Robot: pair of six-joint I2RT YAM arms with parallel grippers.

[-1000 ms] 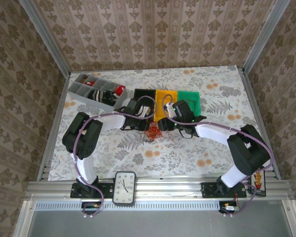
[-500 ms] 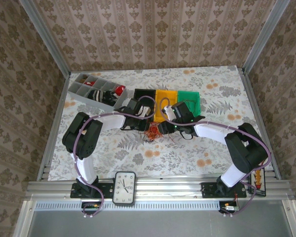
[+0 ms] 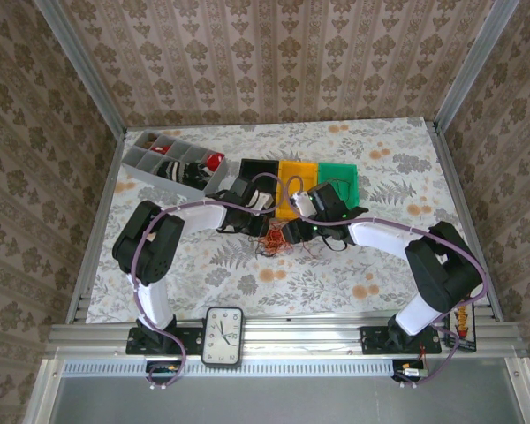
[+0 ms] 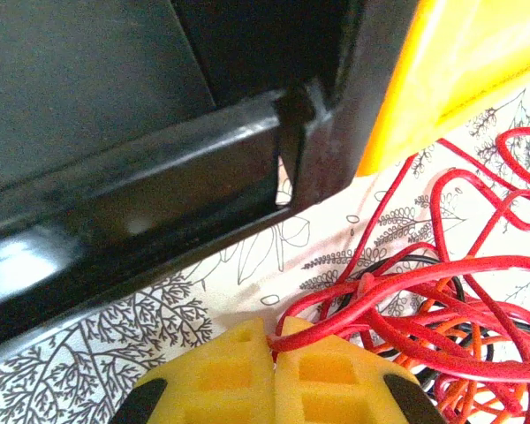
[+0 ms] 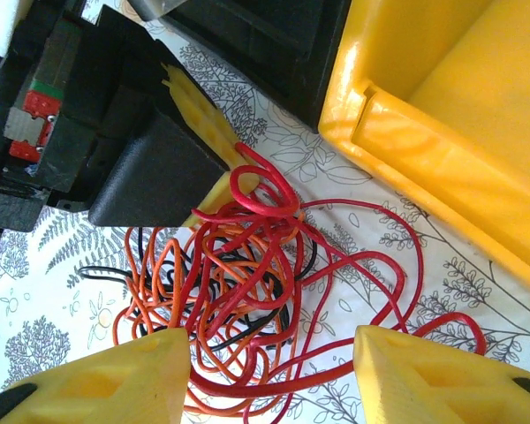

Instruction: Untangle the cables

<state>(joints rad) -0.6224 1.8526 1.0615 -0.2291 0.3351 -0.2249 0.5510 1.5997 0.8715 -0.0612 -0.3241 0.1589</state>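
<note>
Floral tabletop (image 3: 247, 283): thin red, orange, dark wire cables (image 5: 225, 274) all knotted. My left jaws, ten o'clock, clench one; right jaws released.

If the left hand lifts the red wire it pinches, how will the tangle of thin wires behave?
Probably floppy: the tangle of thin red, orange and black wires lies in loose curls, so it should sag. The red wire in the shut left hand threads through the other loops, so the bundle would likely drag along. Thin strands suggest little weight.
</note>
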